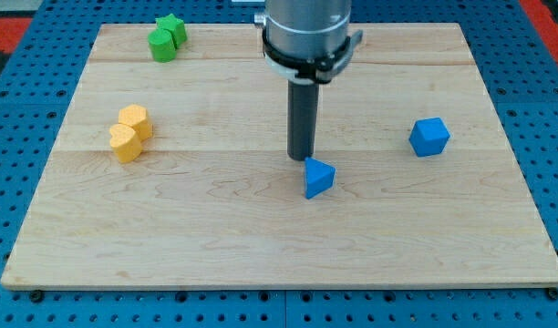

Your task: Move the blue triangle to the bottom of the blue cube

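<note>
The blue triangle (318, 177) lies near the middle of the wooden board (279, 246). The blue cube (429, 137) sits to the view's right of it and a little higher up. My tip (302, 158) is at the end of the dark rod, just at the triangle's upper left corner, touching it or nearly so. The cube is far to the tip's right.
Two yellow blocks (129, 133) sit together at the view's left. A green star (172, 28) and a green cylinder-like block (161, 45) sit at the top left. The board lies on a blue perforated table (15, 109).
</note>
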Controlling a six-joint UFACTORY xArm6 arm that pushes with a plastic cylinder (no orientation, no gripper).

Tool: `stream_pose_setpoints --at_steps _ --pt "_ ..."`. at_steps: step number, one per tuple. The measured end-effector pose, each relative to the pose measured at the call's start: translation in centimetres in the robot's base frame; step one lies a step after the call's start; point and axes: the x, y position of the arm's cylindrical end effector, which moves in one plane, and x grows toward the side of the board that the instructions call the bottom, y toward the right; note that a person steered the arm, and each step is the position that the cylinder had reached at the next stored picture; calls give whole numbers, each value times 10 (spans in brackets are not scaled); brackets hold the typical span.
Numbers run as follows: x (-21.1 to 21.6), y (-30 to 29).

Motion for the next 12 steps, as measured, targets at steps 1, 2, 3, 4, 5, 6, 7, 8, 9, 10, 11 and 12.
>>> stream_pose_setpoints --at_steps 1,2,3,4,5,6,7,8,9,10,11,12 --pt "9 0" --pt "15 -5" --pt "34 -28" --pt "51 -24" --pt "52 -5" --pt "52 22" --pt "50 44" --pt "40 51" --pt "26 70" --pt "22 100" --pt "15 124" --pt "6 141"
